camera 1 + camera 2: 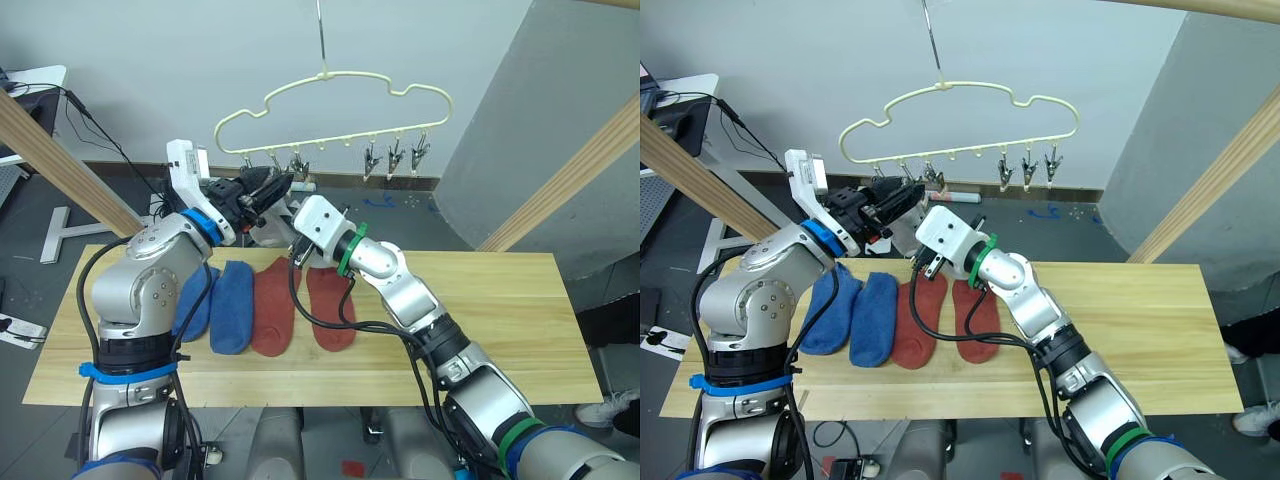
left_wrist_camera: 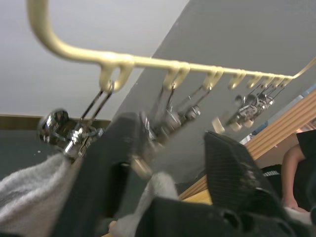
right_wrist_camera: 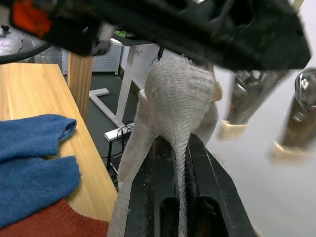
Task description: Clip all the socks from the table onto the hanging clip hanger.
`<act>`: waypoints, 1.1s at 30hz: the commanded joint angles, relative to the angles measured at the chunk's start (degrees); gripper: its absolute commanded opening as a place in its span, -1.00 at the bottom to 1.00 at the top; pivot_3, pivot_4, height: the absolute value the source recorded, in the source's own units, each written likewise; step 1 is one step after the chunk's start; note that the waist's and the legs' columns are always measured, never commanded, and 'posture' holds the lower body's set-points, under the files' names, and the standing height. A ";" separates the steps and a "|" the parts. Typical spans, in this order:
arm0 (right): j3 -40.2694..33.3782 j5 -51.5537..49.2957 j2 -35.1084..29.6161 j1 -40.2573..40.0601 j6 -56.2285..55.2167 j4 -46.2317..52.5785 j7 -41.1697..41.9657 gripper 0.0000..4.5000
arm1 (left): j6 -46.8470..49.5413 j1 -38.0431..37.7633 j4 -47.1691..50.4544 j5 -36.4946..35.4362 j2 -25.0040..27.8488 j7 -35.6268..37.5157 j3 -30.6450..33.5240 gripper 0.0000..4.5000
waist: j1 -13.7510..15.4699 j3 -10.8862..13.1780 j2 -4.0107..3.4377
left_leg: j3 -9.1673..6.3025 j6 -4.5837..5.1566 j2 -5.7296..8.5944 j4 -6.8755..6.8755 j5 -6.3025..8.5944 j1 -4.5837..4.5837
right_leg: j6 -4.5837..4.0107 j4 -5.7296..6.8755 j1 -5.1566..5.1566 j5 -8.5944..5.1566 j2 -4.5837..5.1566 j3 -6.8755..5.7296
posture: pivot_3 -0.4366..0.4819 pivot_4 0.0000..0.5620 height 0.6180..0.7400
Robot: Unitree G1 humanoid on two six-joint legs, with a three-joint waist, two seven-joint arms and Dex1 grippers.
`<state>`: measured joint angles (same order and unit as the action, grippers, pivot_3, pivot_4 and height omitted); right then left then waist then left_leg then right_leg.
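The cream clip hanger hangs above the table's far edge, grey clips dangling under it. My left gripper is raised to the left-hand clips; its fingers stand open with a clip between them. Just below, my right gripper is shut on a light grey sock, lifted under that clip. More grey knit hangs by the end clip; whether it is clipped is unclear. Two blue socks and two rust-red socks lie side by side on the table.
Thick wooden poles slant past on the left and right. Beyond the table's left end are a white desk leg and cables. A person's arm and shoe are at the far right. Bare planks stretch to the table's right.
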<state>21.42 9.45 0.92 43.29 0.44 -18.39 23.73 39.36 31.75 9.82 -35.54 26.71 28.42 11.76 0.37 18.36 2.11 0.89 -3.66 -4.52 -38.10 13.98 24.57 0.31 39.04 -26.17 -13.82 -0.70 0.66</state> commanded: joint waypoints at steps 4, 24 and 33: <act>1.78 1.03 -1.12 -1.13 0.13 3.40 2.87 -0.25 | -6.03 -4.15 8.36 3.98 0.81 -1.96 0.61 0.42 | 0.09 0.00 0.00 | 0.01 0.00 0.01 0.00 0.00 0.00 | 0.00 -0.01 0.00 0.00 0.01 0.03 | 0.13 0.10 0.39; -1.87 -4.32 -17.78 -17.56 18.50 37.02 13.69 -0.25 | -24.82 -15.61 13.64 19.91 -5.84 -5.75 -7.50 0.42 | 0.11 0.02 -0.03 | -0.17 0.06 -0.04 -0.01 -0.03 -0.02 | 0.10 0.03 0.03 -0.06 -0.13 0.12 | 0.02 0.23 0.39; -1.61 -4.43 -17.69 -18.36 18.33 37.07 12.96 -0.25 | -24.66 -17.29 13.35 16.66 -0.84 0.52 -4.86 0.42 | -0.14 0.02 -0.03 | -0.12 0.06 -0.01 -0.02 -0.03 -0.02 | 0.12 0.00 0.03 -0.08 -0.10 0.11 | 0.06 0.22 0.39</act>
<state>19.90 5.52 -16.89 25.36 19.47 16.25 37.15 14.89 15.15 21.13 -17.68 25.28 27.46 6.16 0.24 18.38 2.07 0.76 -3.60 -4.53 -38.11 13.95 24.56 0.43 39.05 -26.13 -13.89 -0.80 0.77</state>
